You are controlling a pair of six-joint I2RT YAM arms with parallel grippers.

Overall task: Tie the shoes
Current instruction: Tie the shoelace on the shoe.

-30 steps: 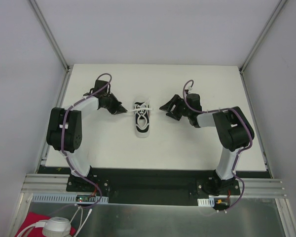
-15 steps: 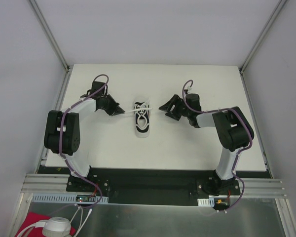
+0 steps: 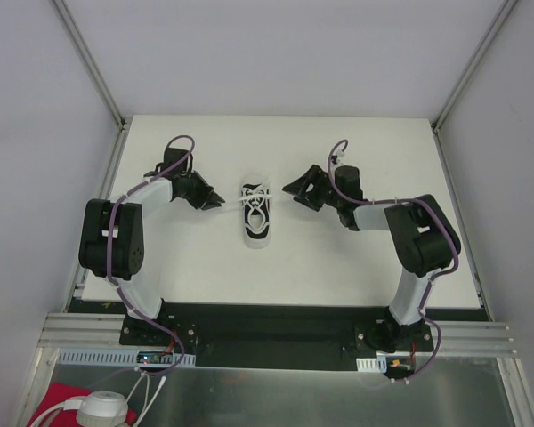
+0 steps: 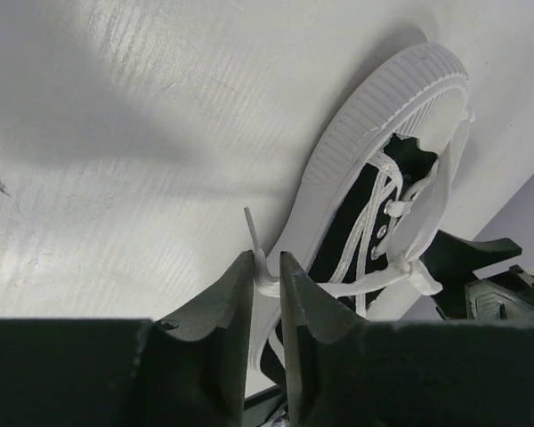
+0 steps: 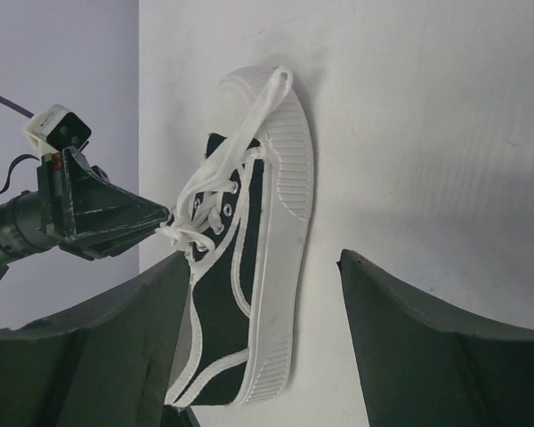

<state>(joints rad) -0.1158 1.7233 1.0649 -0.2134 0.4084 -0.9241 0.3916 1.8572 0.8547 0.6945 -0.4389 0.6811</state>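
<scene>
**Left tool**: we see its two dark, wedge-shaped fingers closed on a thin white lace, whose stiff tip juts above them. **Right tool**: its broad dark fingers stand wide apart, holding nothing, just beside the shoe. Between the two tools the small black sneaker rests on the matte white worktop. We note its ribbed white sole and loosely crossed lacing.

Overhead, two near opposing wrist views — sneaker shared
</scene>
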